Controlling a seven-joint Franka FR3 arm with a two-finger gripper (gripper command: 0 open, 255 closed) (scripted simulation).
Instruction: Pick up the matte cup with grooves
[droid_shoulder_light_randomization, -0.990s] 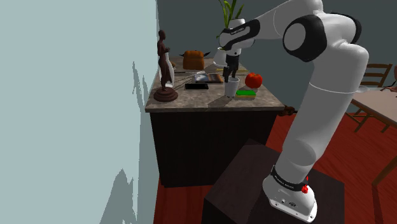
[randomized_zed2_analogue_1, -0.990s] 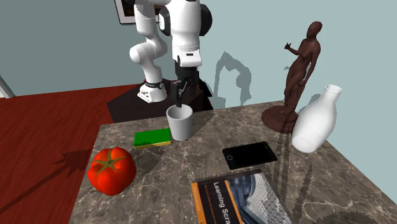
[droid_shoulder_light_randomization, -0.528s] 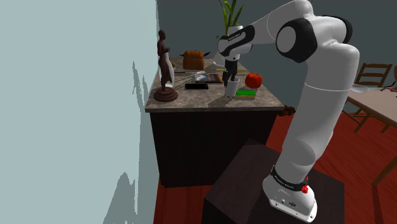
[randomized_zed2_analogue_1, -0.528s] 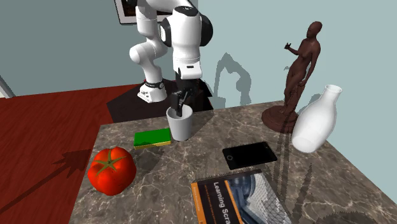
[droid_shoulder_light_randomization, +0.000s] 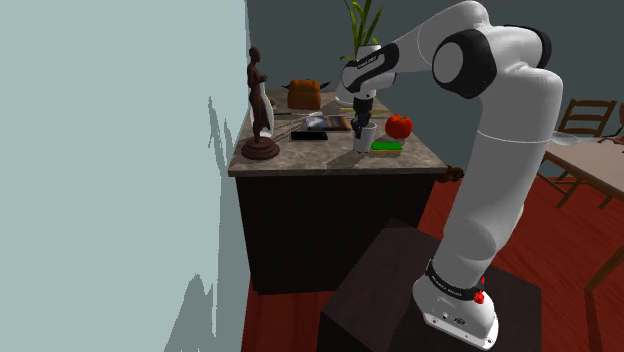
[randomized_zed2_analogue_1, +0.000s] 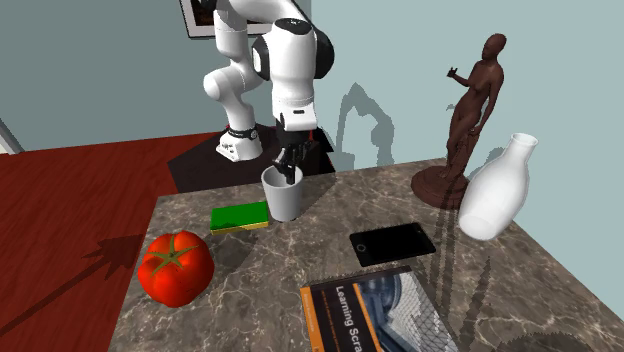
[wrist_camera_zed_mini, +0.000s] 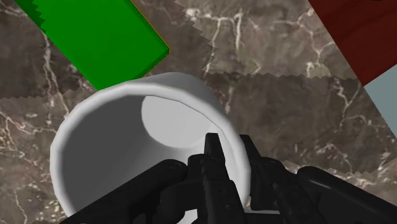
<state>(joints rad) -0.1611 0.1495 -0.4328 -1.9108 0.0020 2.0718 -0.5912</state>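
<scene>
Noted cup (randomized_zed2_analogue_1: 283, 198), pale grey-white and matte, upright on the marble counter (randomized_zed2_analogue_1: 250, 300), a little above the middle of the second exterior view. Mouth up, long axis vertical. Made out no grooves on it. Logged same cup (droid_shoulder_light_randomization: 362, 138) in the upper middle of the shoulder view.

Found gripper (randomized_zed2_analogue_1: 290, 170) pointing straight down onto the rim, at the rim's upper side in the second exterior view, the side toward the stand. Not centred over the mouth; set across the wall itself.

In the wrist view, saw one of the fingers (wrist_camera_zed_mini: 213, 156) dipped inside the cup (wrist_camera_zed_mini: 127, 114) and the other outside, with the wall pinched between. Made out no gap on either side, so judged the jaws closed on the wall, not spread.

Marked green block (randomized_zed2_analogue_1: 240, 216) lying flat just beside the cup toward that frame's left, apart from the gripper. Marked tomato (randomized_zed2_analogue_1: 175, 267) farther off, lower left. Judged neither in the way of a lift.

Key relation: grip at the rim, off the cup's centre line, cup axis parallel to the gripper's. Judged a straight rise called for. Risk: tilt or swing about the pinch, or slip on the smooth wall.
</scene>
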